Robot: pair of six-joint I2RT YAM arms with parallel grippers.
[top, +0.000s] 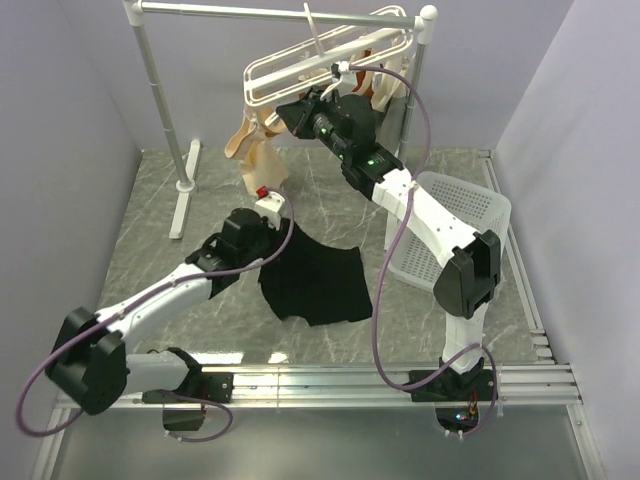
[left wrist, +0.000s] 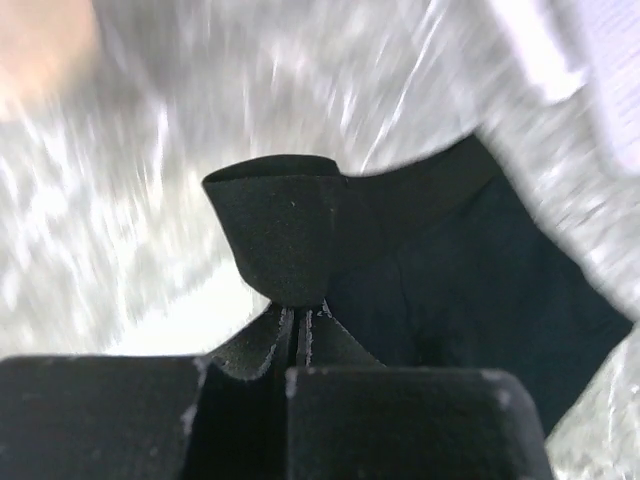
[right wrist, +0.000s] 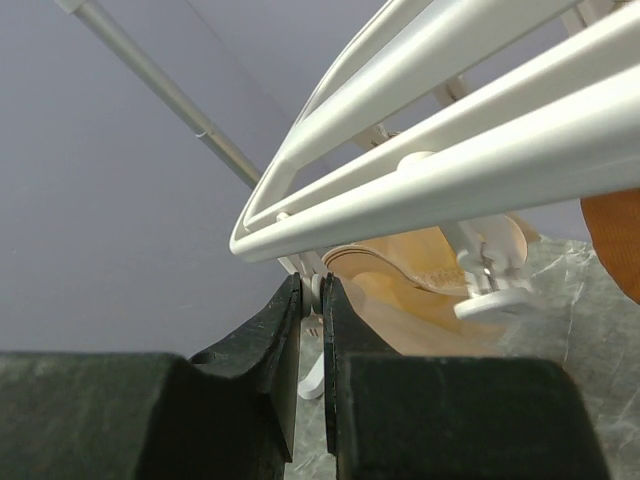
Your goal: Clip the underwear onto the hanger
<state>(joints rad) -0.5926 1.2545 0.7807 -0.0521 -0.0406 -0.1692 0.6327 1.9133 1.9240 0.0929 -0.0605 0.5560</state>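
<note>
Left gripper (left wrist: 303,330) is pinched on a raised fold of the underwear (top: 318,278). The rest of the garment hangs from the gripper, below the hanger (right wrist: 450,185) and nearer the bases. Right gripper (right wrist: 311,310) is closed on a clip (right wrist: 314,375) under the hanger's left end. Judgement: the fold must go up and away to that clip. The top view shows the gap; only the wrist views show both grips.

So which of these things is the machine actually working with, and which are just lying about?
In the job: the black underwear, the white hanger, the left pincer gripping the underwear, the right pincer closed on a hanger clip.
Just about: the beige garments, the orange garment, the laundry basket, the rail stand.
</note>
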